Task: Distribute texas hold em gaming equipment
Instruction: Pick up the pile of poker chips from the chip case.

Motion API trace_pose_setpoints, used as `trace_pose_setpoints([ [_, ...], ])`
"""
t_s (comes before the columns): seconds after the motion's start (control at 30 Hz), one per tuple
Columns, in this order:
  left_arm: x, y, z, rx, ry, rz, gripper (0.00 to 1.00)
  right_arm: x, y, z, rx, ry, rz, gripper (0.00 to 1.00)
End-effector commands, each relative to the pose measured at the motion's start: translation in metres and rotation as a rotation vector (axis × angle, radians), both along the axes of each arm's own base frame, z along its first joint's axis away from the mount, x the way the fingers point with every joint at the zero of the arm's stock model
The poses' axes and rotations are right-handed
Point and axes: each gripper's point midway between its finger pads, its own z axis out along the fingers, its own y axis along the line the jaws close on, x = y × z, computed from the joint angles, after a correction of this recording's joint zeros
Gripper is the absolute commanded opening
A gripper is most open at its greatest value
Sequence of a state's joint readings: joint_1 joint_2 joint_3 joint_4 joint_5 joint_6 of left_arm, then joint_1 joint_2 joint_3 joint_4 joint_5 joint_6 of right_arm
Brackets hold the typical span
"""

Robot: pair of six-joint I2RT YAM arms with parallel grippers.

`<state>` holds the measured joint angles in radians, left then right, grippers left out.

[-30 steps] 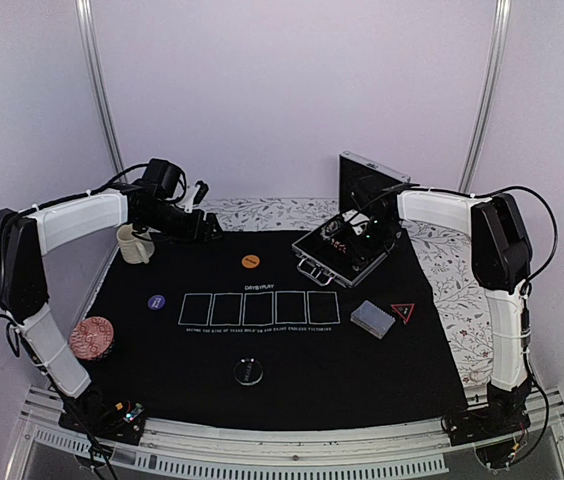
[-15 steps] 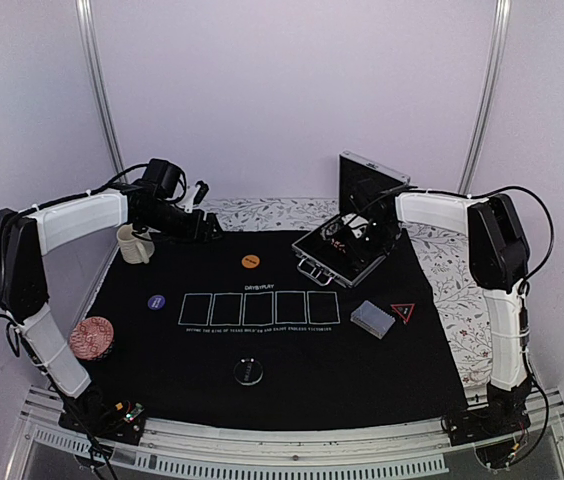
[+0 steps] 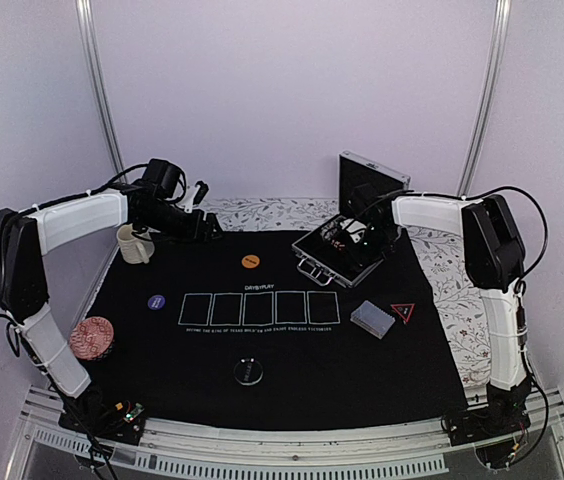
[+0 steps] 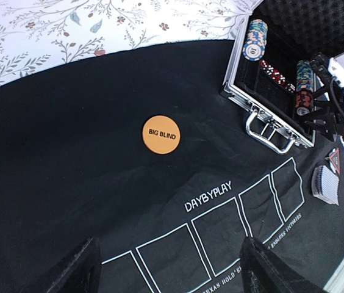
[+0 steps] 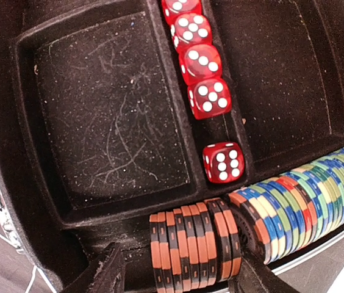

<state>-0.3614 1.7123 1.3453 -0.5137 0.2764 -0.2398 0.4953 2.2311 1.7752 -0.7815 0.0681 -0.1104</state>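
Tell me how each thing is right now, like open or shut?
case: open, lid standing up.
left end effector: open, empty.
right end effector: open, fingers either side of the orange chips.
orange chips: on edge in the case.
red dice: in a row in the case.
card deck: stacked, face down.
Big Blind disc: lying flat, words up.

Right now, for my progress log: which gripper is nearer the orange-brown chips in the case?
Right. The right gripper hangs just over the orange-brown chips in the case, a finger on each side of the row. The left gripper is across the mat beside the mug, far off.
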Motion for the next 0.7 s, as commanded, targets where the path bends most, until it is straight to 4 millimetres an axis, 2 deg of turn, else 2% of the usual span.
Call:
trace_pose_setpoints([
  [0.0,0.001,0.002,-0.008,-0.003,0.022,0.008,0.8,0.01,-0.01,-0.013,-0.017,0.0,-0.01,0.57],
  [0.2,0.001,0.002,-0.009,-0.002,0.023,0.008,0.8,0.016,-0.013,-0.02,-0.014,0.001,-0.012,0.5],
  [0.4,0.001,0.002,-0.01,-0.001,0.025,0.008,0.8,0.015,-0.012,-0.022,-0.017,0.009,-0.007,0.34],
  [0.53,0.001,0.002,-0.009,-0.002,0.024,0.008,0.8,0.014,-0.014,-0.012,-0.016,-0.001,-0.009,0.24],
  [0.67,0.001,0.002,-0.01,-0.004,0.027,0.007,0.8,0.015,-0.015,0.007,-0.017,-0.02,-0.011,0.12],
])
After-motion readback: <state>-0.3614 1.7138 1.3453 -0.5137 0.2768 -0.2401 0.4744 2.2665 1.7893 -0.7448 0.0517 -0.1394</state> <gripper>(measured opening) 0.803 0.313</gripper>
